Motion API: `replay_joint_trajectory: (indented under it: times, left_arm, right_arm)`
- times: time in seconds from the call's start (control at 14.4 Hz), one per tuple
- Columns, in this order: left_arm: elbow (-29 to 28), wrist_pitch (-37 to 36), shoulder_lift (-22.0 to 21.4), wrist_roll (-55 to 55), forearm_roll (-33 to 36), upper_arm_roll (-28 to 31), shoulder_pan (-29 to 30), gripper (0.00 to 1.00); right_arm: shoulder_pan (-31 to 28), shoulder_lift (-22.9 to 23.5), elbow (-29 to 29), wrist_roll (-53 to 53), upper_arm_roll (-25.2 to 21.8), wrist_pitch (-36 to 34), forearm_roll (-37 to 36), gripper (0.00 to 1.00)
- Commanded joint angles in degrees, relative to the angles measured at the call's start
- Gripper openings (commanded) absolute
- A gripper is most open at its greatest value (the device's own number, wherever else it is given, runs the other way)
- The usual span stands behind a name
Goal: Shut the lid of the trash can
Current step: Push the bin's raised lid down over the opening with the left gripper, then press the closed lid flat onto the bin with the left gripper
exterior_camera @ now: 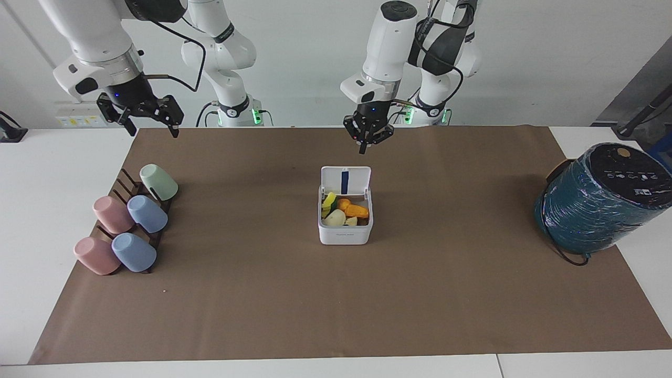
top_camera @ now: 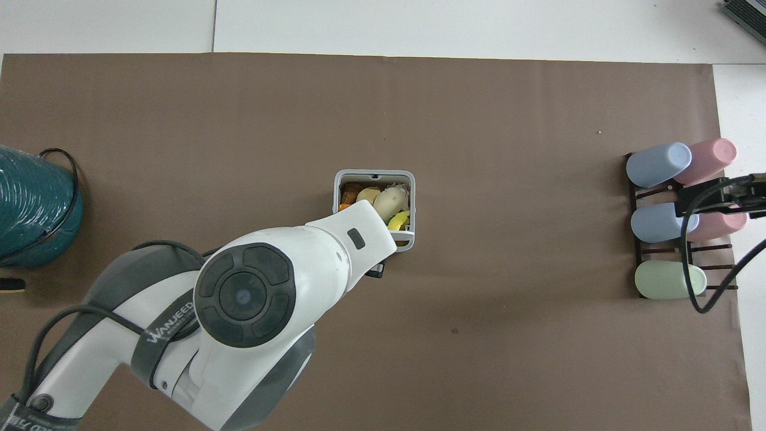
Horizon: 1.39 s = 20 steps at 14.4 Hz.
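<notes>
The trash can [exterior_camera: 345, 231] is a small white square box in the middle of the brown mat, filled with food scraps. Its lid [exterior_camera: 345, 180] stands upright on the side nearer to the robots, with the blue strip showing. In the overhead view the left arm covers part of the trash can [top_camera: 374, 175]. My left gripper [exterior_camera: 367, 143] hangs in the air over the mat by the lid's hinge side, above the lid and not touching it. My right gripper [exterior_camera: 151, 127] is open and empty, and waits high over the cup rack.
A dark rack with several pastel cups [exterior_camera: 128, 220] stands at the right arm's end and also shows in the overhead view [top_camera: 673, 221]. A large teal wrapped cylinder [exterior_camera: 598, 205] with a black top stands at the left arm's end.
</notes>
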Motion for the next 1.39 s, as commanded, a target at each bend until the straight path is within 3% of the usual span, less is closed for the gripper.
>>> replay_joint_trajectory:
  times: [0.0, 0.7, 1.32]
  left_arm:
    - [-0.6, 4.0, 1.4, -0.9, 0.7, 0.8, -2.4, 0.02]
    - [0.0, 14.7, 6.6, -0.9, 0.7, 0.9, -1.7, 0.01]
    - [0.0, 24.7, 10.3, -0.6, 0.5, 0.9, 2.5, 0.01]
  right_arm:
    - [-0.1, -1.2, -1.1, -1.0, 0.0, -0.4, 1.0, 1.00]
    - [-0.1, -1.2, -1.0, -1.0, 0.0, -0.4, 1.0, 1.00]
    - [-0.1, -1.2, -1.1, -1.0, 0.0, -0.4, 1.0, 1.00]
